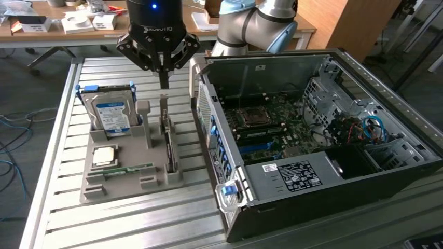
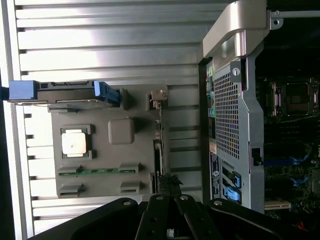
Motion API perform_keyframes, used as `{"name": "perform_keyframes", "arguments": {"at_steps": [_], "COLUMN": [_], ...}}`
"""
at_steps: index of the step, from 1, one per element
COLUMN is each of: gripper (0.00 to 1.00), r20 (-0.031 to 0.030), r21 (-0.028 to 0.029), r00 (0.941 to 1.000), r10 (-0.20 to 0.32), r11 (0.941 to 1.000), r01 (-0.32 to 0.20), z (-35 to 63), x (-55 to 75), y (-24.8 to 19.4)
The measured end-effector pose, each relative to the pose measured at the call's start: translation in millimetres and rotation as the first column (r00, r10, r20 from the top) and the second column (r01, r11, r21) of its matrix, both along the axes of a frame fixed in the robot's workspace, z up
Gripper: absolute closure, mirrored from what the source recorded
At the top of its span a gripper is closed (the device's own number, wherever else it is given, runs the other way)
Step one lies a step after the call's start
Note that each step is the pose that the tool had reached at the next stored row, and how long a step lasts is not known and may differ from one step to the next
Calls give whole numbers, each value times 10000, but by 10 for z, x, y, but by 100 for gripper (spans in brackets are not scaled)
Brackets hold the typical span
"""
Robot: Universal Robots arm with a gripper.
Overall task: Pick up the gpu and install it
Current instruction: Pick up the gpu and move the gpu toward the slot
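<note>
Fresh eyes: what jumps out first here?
The open computer case on the exterior view's right, motherboard bared, draws the eye first. Beside it, on the exterior view's left, a grey tray holds a hard drive and the gpu, both on edge, with the shut gripper hanging right above the gpu.

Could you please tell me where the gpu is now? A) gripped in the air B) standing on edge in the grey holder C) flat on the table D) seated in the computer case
B: the gpu stands on edge in the grey holder, beneath the shut gripper.
</note>
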State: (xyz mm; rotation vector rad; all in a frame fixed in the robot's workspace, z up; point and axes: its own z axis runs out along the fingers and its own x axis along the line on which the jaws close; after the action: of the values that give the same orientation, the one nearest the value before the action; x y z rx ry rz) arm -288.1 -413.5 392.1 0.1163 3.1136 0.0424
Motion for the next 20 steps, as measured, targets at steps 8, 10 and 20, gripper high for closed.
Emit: {"name": "perform_keyframes", "arguments": {"at_steps": [8,10,20], "gripper": [89,89,53], "r20": [0,0,0], "r21": [0,0,1], "r00": [10000,10000,10000], "r10": [0,0,0], "r11": [10000,10000,10000], "r01": [0,0,0], "z": [0,0,0], "x": [0,0,0], "y": [0,0,0]}}
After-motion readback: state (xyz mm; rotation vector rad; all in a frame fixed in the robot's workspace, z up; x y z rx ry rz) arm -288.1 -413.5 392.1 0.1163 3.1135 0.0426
